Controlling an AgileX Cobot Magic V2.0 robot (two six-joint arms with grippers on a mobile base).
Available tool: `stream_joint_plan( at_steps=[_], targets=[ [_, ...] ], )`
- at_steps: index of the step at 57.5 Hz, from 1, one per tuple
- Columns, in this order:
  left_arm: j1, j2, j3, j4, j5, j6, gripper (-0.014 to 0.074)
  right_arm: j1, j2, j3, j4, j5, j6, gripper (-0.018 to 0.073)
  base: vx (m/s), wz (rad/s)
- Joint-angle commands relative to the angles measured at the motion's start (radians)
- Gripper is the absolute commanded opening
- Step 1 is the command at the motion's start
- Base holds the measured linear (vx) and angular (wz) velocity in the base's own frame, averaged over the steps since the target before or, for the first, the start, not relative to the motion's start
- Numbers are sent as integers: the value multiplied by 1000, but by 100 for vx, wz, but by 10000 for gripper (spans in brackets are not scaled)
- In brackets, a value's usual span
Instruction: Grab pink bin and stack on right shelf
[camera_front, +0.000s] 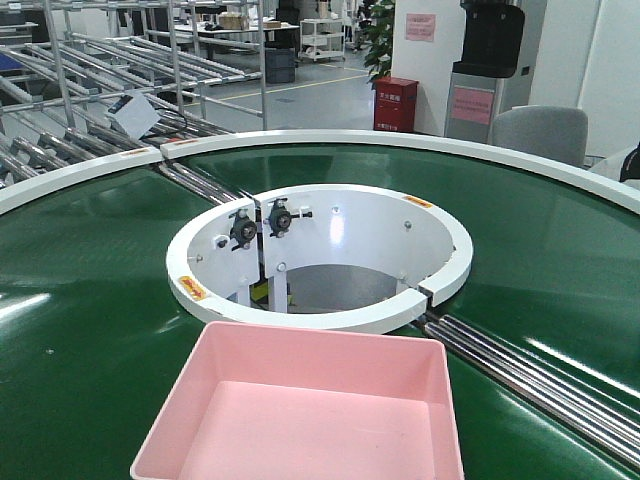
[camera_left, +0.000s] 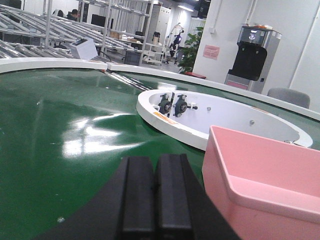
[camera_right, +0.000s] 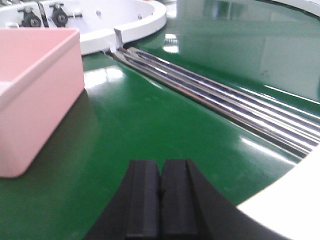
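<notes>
**Pink bin** (camera_front: 300, 410): shallow rectangular tub, open side up, inside bare. It sits flat on the green conveyor belt (camera_front: 90, 300), between the two sets of fingers: ahead and to the right of the left fingers (camera_left: 137, 200), ahead and to the left of the right fingers (camera_right: 142, 200). Neither touches it.

**Left fingers:** two black pads pressed flat together with no gap, gripping nothing. They are well above the belt, just beside the bin's near left corner.

**Right fingers:** the same, pads pressed together and gripping nothing. A strip of bare green belt lies between them and the bin's right wall.

**White ring** (camera_front: 320, 250): lies beyond the bin's far rim, further from both sets of fingers. Two black bearing blocks (camera_front: 262, 222) sit on its inner wall.

**Steel rollers** (camera_right: 225, 100): a shiny band crossing the belt ahead and to the right of the right fingers, running outward from the ring's split.

**Background, far beyond the fingers:** roller racks (camera_front: 90, 70), water dispenser (camera_left: 252, 55), red box (camera_front: 395, 103).
</notes>
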Motion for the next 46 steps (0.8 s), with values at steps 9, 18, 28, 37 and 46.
stream_joint_plan(
  at_steps=[9, 18, 28, 37, 46],
  targets=[
    [2, 9, 8, -4, -154, -6, -8, -3, 1, 0, 19, -308, -2, -8, 0, 0],
    [2, 9, 8, -4, -170, -6, -8, -3, 1, 0, 19, -510, -4, -8, 0, 0],
    [2, 12, -94, 5, -258, 14, -8, -3, 24, -162, 16, -429, -4, -8, 0, 0],
    [2, 129, -355, 94, -75, 94, -8, -3, 184, -440, 11, -229, -4, -8, 0, 0],
    [2, 325, -509, 108, 29, 113, -4, -3, 360, -563, 11, -208, -4, -8, 0, 0]
  ],
)
